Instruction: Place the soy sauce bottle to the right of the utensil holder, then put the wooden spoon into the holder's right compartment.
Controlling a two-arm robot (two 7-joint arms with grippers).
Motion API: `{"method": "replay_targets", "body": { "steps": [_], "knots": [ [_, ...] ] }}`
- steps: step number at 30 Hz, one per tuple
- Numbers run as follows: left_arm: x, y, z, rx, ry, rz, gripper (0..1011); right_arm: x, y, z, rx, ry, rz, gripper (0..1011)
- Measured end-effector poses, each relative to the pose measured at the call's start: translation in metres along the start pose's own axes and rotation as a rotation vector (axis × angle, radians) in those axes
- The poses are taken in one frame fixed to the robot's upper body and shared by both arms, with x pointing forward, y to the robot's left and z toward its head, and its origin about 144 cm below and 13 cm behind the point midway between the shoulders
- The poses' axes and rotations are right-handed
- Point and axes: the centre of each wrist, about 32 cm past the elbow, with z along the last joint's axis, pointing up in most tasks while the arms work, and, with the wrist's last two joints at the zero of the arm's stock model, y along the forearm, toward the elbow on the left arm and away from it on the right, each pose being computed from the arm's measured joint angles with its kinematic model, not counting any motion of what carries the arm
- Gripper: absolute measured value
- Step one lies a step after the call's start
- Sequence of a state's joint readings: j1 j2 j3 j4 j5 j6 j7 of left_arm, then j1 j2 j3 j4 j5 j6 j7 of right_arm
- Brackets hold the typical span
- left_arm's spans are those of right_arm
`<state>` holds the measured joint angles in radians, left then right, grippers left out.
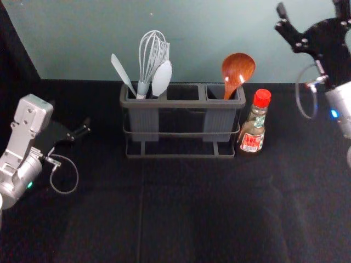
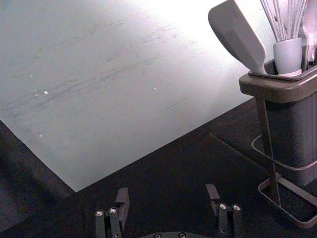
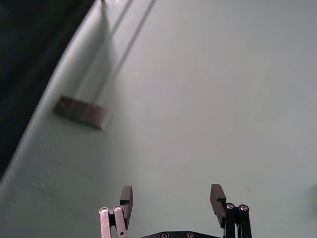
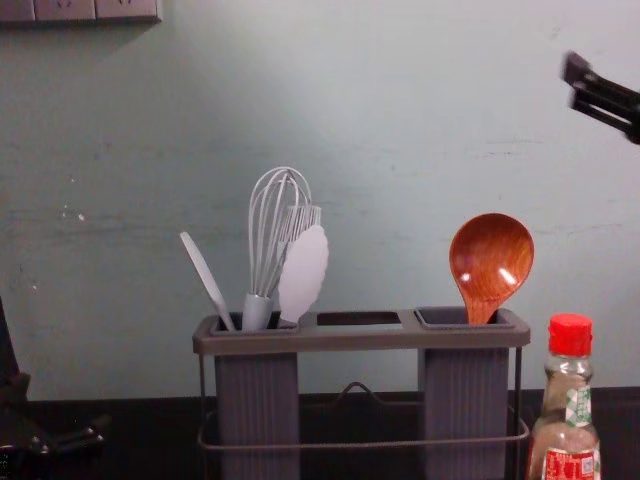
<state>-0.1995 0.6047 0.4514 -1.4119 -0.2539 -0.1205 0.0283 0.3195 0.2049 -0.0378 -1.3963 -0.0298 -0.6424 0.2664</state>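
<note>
The left gripper (image 1: 70, 115) is held low, and its two fingers (image 2: 122, 197) stand well apart from each other, with nothing between them. Behind these fingers, the silvery left arm (image 1: 26, 123) carries a small green light (image 1: 29, 185), and a thin cable (image 1: 77, 174) makes a loop beside the wrist. The right gripper (image 1: 310, 6) is raised higher than the left one. Its fingers (image 3: 127, 196) are also spread wide, facing each other, and the space between them is empty. Behind them comes the pale right arm (image 1: 341, 101) with a blue light (image 1: 334, 113), and another cable (image 1: 298, 98) is curving near this wrist.
</note>
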Motion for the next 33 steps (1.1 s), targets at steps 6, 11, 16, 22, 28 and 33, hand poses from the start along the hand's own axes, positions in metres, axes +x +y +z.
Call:
{"method": "replay_targets", "body": {
  "steps": [6,11,16,22,28,33],
  "knots": [
    [0.0,0.0,0.0,0.0,0.0,0.0,1011,0.025,-0.018,-0.007,-0.133,-0.042,-0.002,1000],
    [0.0,0.0,0.0,0.0,0.0,0.0,1011,0.029,-0.038,-0.016,-0.232,-0.046,0.002,1002],
    [0.0,0.0,0.0,0.0,0.0,0.0,1011,0.028,-0.06,-0.026,-0.372,-0.042,0.011,1002],
    [0.0,0.0,0.0,0.0,0.0,0.0,1011,0.018,-0.079,-0.034,-0.486,-0.024,0.039,1002],
    [0.0,0.0,0.0,0.0,0.0,0.0,1011,0.007,-0.09,-0.038,-0.558,-0.004,0.034,1002],
    [0.0,0.0,0.0,0.0,0.0,0.0,1011,-0.001,-0.096,-0.039,-0.607,0.006,0.014,1002]
  ]
}}
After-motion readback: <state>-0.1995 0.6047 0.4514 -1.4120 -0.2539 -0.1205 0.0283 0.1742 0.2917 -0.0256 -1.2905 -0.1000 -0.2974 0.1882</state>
